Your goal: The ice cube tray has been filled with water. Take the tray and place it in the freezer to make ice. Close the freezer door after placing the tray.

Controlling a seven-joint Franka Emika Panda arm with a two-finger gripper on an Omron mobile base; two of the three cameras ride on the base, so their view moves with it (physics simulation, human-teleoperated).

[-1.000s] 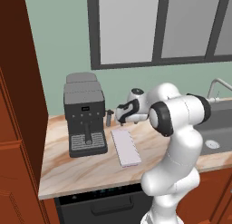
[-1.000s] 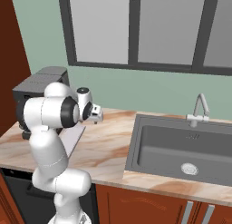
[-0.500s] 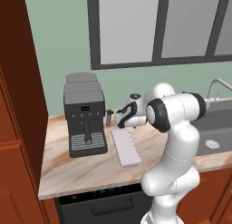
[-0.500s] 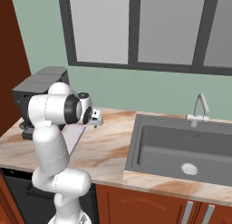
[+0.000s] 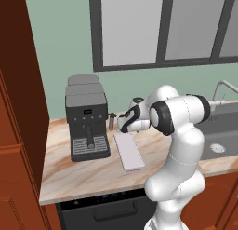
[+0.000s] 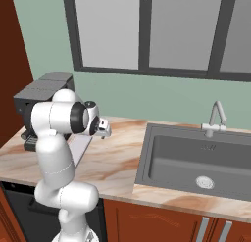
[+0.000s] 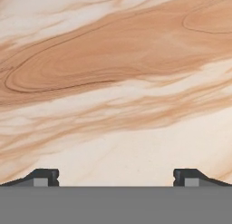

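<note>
From the left base camera I count one ice cube tray (image 5: 128, 151), lying flat on the marble counter (image 5: 83, 173) just right of the one black coffee machine (image 5: 87, 117). One small dark steam wand (image 5: 111, 121) sits on the coffee machine's right side. My gripper (image 5: 122, 125) hovers just behind the tray's far end, not gripping anything as far as I can see.

Right base camera: one sink (image 6: 196, 160) with one faucet (image 6: 215, 119), well apart from the tray (image 6: 78, 147), which peeks out from behind the arm. The gripper (image 6: 104, 130) hangs above the counter beside it.

Hand camera: two fingertips (image 7: 44, 177) spread wide apart, nothing between them, bare marble underneath.
</note>
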